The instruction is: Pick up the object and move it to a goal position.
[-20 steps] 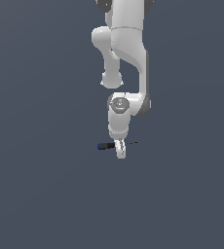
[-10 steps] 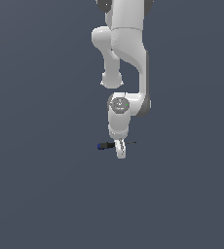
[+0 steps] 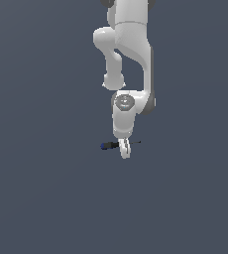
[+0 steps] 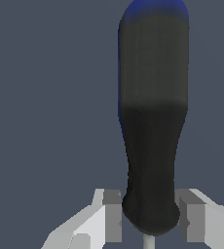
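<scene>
Plain dark grey bench all round, nothing else lying near. The end effector points straight down, its fingers closed to the width of the screwdriver handle they pinch, blue end sticking out sideways. The arm has raised the screwdriver slightly since a moment ago.
</scene>
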`<state>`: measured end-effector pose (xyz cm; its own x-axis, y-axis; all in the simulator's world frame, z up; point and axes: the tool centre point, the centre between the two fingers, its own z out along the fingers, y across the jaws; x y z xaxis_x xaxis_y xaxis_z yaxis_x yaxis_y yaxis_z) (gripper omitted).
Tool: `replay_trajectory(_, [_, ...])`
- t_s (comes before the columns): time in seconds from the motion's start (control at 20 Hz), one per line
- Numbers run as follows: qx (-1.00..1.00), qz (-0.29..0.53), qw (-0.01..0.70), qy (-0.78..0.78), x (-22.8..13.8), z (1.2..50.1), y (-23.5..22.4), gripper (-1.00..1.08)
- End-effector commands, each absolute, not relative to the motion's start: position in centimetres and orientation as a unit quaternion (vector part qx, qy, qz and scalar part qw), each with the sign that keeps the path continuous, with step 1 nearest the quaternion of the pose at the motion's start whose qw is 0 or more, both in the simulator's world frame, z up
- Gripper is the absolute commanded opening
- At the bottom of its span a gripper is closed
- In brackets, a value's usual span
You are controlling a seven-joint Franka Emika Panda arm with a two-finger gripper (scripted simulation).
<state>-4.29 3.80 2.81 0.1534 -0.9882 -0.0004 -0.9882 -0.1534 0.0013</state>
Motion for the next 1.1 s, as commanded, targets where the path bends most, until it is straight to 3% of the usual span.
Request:
replay_trajectory(0.0, [0.760, 0.000, 0.000, -0.650, -4.9, 3.7, 4.5, -1.00])
replay_trajectory(0.55, [0.760, -0.001, -0.001, -0.650, -9.0, 8.9, 8.2, -1.00])
replay_trajectory(1.05, [0.760, 0.000, 0.000, -0.650, -10.2, 10.6, 9.5, -1.00])
